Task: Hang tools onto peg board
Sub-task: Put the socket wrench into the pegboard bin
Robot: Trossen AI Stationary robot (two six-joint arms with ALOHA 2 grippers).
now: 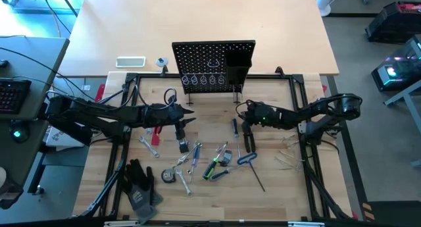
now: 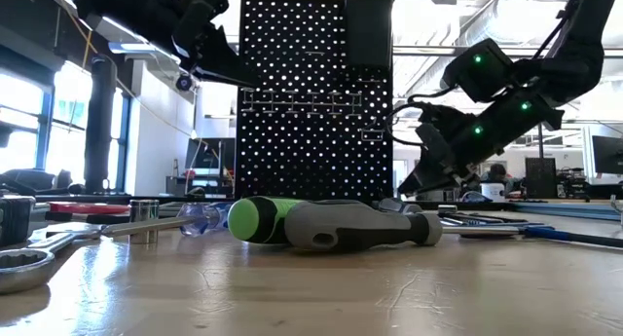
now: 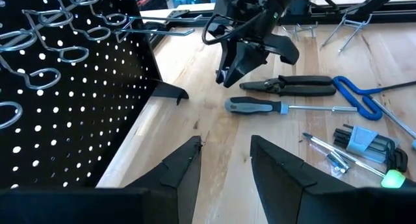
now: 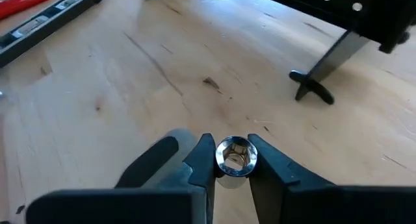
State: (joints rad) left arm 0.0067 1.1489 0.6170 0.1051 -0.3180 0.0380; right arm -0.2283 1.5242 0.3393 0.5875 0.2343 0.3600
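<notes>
The black peg board (image 1: 204, 56) stands upright on small legs at the far middle of the table, with wire rings (image 3: 58, 29) and a box bin (image 1: 239, 59). My right gripper (image 4: 235, 169) hovers just in front of the board's right leg (image 4: 325, 68), shut on a small silver socket (image 4: 235, 158). My left gripper (image 3: 226, 162) stands open and empty in front of the board's left part (image 1: 187, 116). On the wood lie a grey-handled screwdriver (image 3: 257, 107), black pliers (image 3: 292, 86), a blue-handled hex key (image 3: 354, 97) and a green screwdriver (image 2: 258, 219). My right gripper pinches the silver socket by its round side wall (image 4: 221, 165) between the two fingertips. The socket's open hex end (image 4: 236, 154) faces back toward the wrist camera. The fingers slant down toward the table. Whether the socket touches the wood I cannot tell.
Black work gloves (image 1: 139, 187) lie near the front left. Silver wrenches (image 1: 150, 147) and a red-black flat tool (image 4: 39, 16) lie left of the tool pile. A white flat device (image 1: 130, 61) sits behind the board. A black frame (image 1: 302, 89) borders the work area.
</notes>
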